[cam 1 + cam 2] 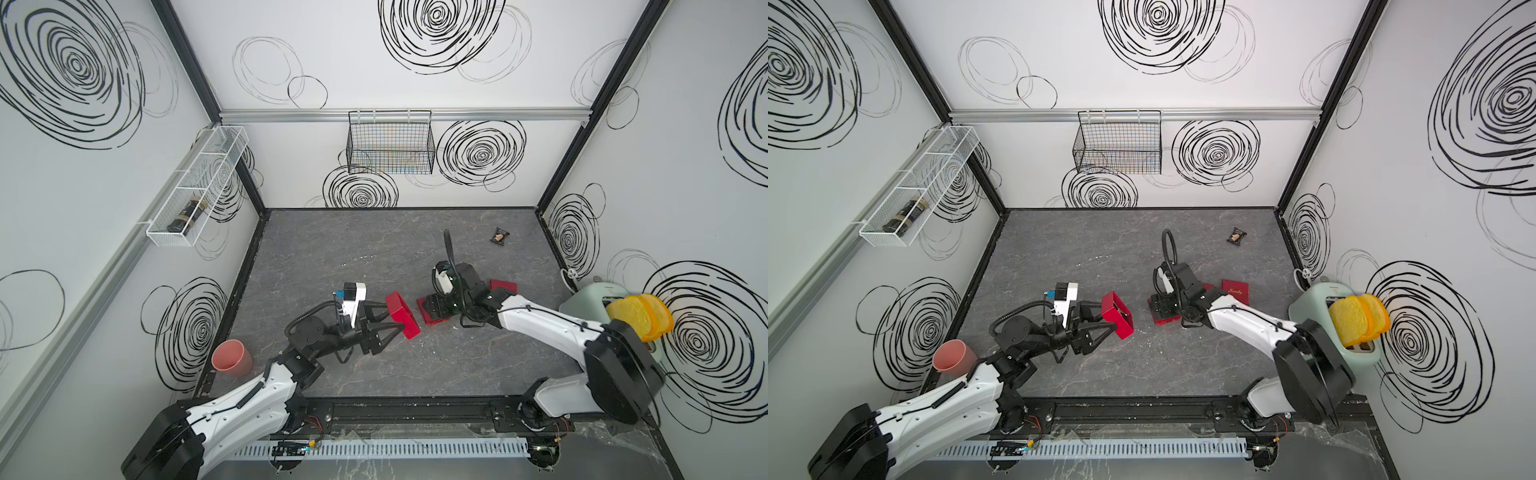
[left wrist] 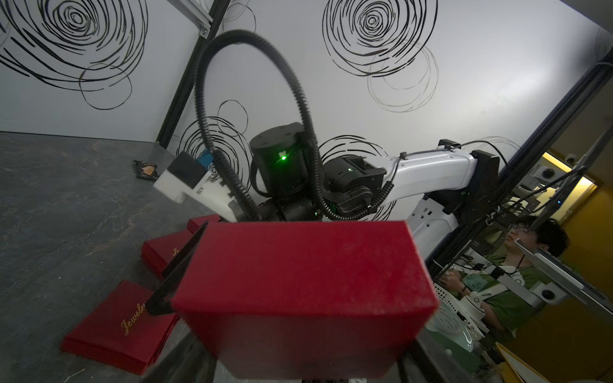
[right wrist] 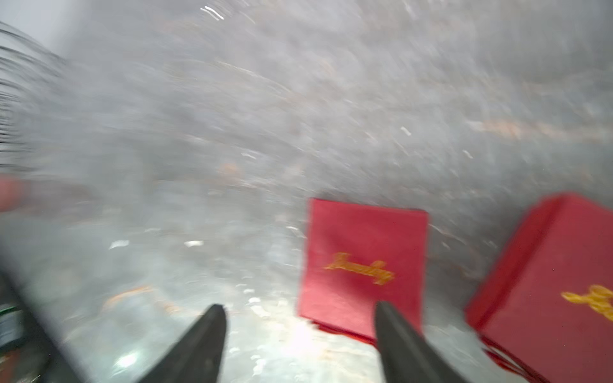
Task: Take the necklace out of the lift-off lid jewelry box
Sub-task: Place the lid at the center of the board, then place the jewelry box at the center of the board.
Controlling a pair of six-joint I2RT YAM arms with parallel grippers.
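Gold "Jewelry" script marks the red lid (image 1: 1235, 293).

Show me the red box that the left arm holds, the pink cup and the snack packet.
red box (image 1: 402, 313), in a top view, on its outer wall.
pink cup (image 1: 244, 365), in a top view, on its side wall.
snack packet (image 1: 500, 237), in a top view, on its middle.

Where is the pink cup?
In both top views the pink cup sits at the table's near left edge, right beside the left arm.
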